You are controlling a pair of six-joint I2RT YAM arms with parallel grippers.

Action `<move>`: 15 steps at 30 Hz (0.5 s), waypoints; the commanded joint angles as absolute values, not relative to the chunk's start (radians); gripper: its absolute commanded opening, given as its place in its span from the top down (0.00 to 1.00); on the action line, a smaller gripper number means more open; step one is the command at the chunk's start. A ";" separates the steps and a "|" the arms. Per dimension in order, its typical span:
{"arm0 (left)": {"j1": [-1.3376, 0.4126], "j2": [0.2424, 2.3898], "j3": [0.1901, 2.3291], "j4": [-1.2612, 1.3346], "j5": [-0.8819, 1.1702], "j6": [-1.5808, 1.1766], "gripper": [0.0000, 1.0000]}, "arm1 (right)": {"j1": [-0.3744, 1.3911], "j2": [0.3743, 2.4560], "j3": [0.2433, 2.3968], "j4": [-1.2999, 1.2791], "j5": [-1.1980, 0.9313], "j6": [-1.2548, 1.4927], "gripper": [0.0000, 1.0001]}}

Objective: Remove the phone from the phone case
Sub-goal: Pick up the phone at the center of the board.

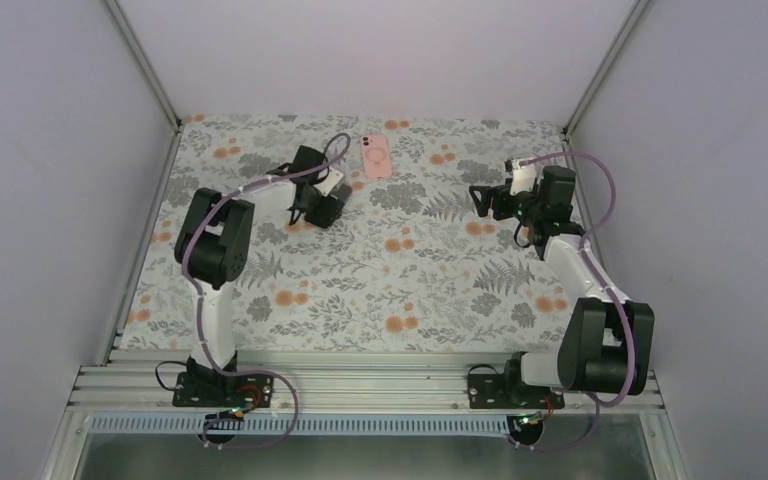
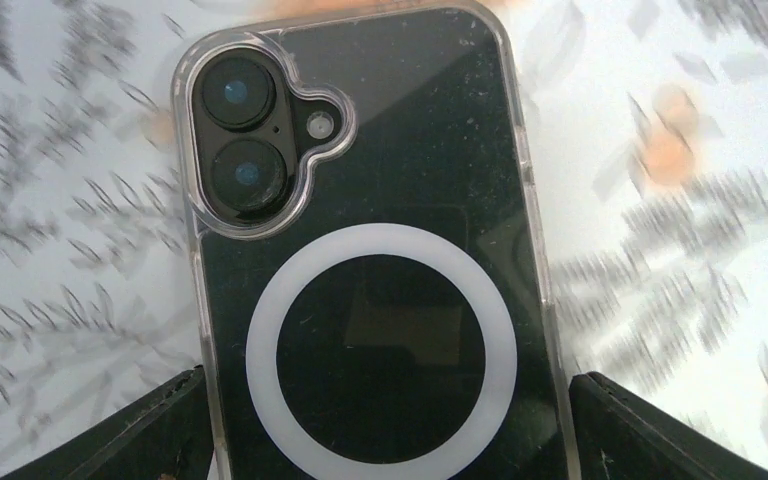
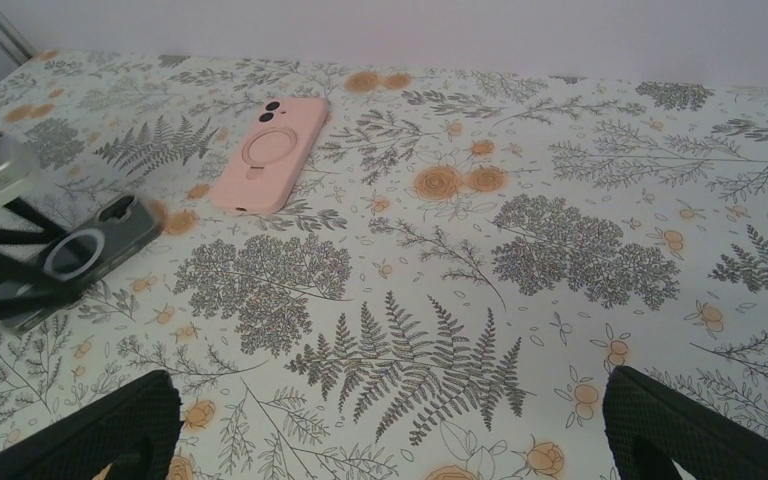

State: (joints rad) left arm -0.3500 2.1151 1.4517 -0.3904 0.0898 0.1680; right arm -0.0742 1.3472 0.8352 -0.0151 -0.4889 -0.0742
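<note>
Gripping the clear phone case (image 2: 537, 200) by its two long edges, the left pincer (image 2: 385, 378) is clenched on the lower half. The black phone (image 2: 420, 150) sits fully inside the case, back facing the camera, with its lenses in the upper left of the left wrist view. In the top view this pair lies left of centre, near the far end of the floral counter (image 1: 410, 290). Whether the phone's far end rests on the counter cannot be told.

The right pincer (image 3: 390, 400) is released, with nothing between its fingers, and hovers well apart at the right side of the top view. A pink case (image 3: 268, 155) lies flat in the upper left of the right wrist view.

The phone is likely stiff, fairly heavy for its size and breakable if dropped. The clear shell looks slick, with a pliable rim that should bend away at a corner. Squeezing the long edges probably locks the phone in. A better hold would leave one corner free, so the right pincer could peel the lip near the camera cut-out.
</note>
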 commanded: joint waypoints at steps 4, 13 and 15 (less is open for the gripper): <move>-0.357 1.952 1.224 -0.506 0.234 0.458 0.24 | -0.083 1.311 0.810 0.015 -0.523 -0.092 0.01; -0.368 1.828 1.049 -0.550 0.298 0.686 0.25 | -0.084 1.302 0.806 0.018 -0.543 -0.094 0.01; -0.383 1.807 1.024 -0.561 0.302 0.737 0.25 | -0.085 1.295 0.803 0.021 -0.545 -0.094 0.01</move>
